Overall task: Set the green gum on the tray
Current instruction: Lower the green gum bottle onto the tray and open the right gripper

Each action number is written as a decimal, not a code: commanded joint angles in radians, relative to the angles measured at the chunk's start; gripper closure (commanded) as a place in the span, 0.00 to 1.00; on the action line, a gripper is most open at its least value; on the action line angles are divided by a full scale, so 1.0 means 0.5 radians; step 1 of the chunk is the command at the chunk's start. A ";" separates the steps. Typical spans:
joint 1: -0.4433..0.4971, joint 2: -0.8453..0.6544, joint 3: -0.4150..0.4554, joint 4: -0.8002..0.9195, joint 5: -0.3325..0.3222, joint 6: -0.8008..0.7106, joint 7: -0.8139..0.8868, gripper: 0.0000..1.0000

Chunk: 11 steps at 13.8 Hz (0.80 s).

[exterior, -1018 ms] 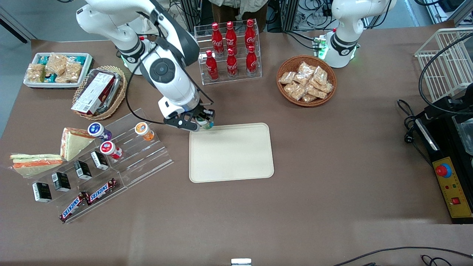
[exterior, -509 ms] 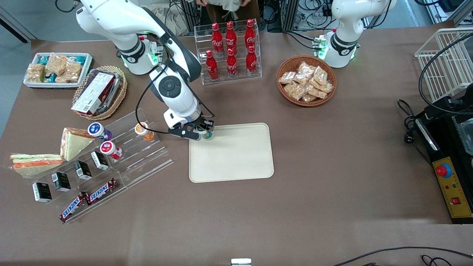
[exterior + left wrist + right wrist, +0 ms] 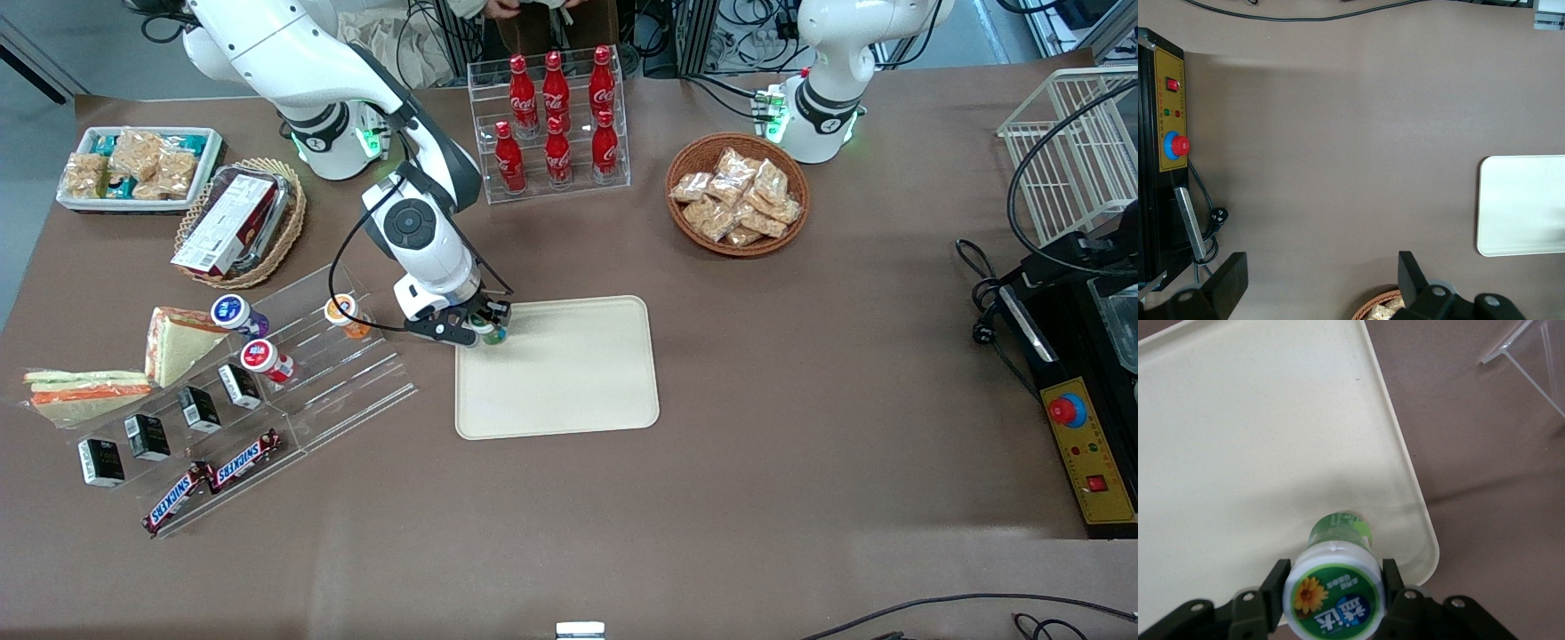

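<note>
Green and white, the green gum [image 3: 1335,583] sits clamped by its lid between our fingers [image 3: 1277,581], which are closed only as far as the lid's width allows. Our gripper [image 3: 484,327] hangs over the corner of the tray [image 3: 578,391] that lies nearest the clear stepped rack [image 3: 333,373] and farthest from the front camera. From the wrist we see the bottle's green body pointing down at the cream surface, just inside the tray's rounded rim [image 3: 1421,513], with a soft shadow beneath it. Whether the base touches the tray or floats just above it, we cannot tell.

We judge the task mostly done: the gum is picked and carried over the tray. What is left is the last bit of lowering, if any, then letting go and lifting away. The spot is close to the rim, so we would watch that the bottle lands flat and not on the raised edge, where it could tip onto the brown desk [image 3: 800,373].
</note>
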 commanded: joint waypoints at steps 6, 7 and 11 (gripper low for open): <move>-0.009 -0.011 -0.032 0.015 -0.064 0.029 0.029 0.01; -0.009 -0.054 -0.032 0.022 -0.064 0.007 0.017 0.01; 0.007 -0.278 -0.026 0.175 -0.070 -0.357 0.011 0.01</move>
